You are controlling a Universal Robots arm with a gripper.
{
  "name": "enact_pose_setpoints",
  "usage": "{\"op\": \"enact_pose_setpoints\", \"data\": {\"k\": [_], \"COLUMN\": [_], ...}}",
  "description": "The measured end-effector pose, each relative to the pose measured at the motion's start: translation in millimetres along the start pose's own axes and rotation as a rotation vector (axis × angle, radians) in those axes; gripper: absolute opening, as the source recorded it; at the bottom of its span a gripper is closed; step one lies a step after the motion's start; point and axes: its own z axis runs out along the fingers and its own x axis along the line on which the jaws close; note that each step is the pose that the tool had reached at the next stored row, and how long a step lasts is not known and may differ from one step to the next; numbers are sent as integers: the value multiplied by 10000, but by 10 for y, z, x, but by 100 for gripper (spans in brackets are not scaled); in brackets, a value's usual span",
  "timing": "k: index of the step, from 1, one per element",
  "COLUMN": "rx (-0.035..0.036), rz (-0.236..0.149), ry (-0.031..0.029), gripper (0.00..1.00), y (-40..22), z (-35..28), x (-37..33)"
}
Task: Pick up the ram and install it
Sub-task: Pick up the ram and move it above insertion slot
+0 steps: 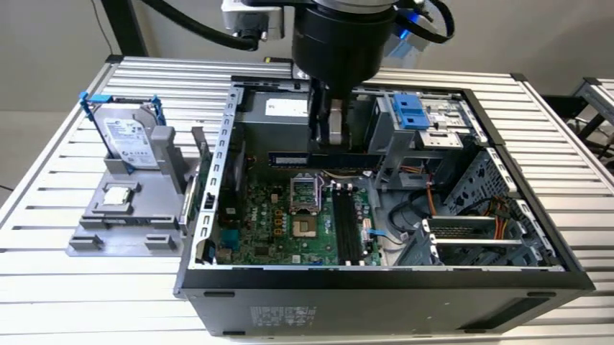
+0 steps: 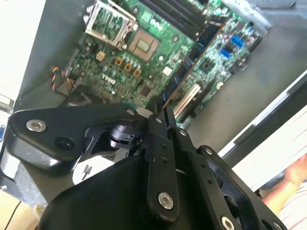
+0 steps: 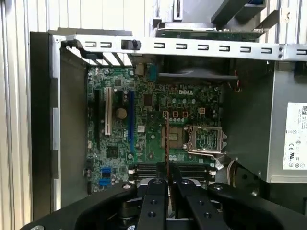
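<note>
I get the ram (image 3: 166, 143) edge-on in the first wrist view; its near end is buried in the hand (image 3: 168, 182), memory slots (image 3: 144, 168) partly covered.

The open computer case (image 1: 384, 302) on the worktop (image 1: 39, 187) was seen from above, at some distance, in the exterior view. Its motherboard (image 3: 144, 139) was viewed closely past the gripper (image 3: 168, 181), squarely in the first wrist view, obliquely in the second wrist view.
</note>
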Motion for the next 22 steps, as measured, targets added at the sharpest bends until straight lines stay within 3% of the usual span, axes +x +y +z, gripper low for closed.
{"op": "enact_pose_setpoints", "data": {"k": [8,15,22], "rx": [-5,-6,-4], "rz": [-1,1,66], "ry": [0,0,-2], "gripper": [0,0,0], "y": [-333,-582,-679], "z": [-9,-16,-19], "x": [-1,-2,-3]}}
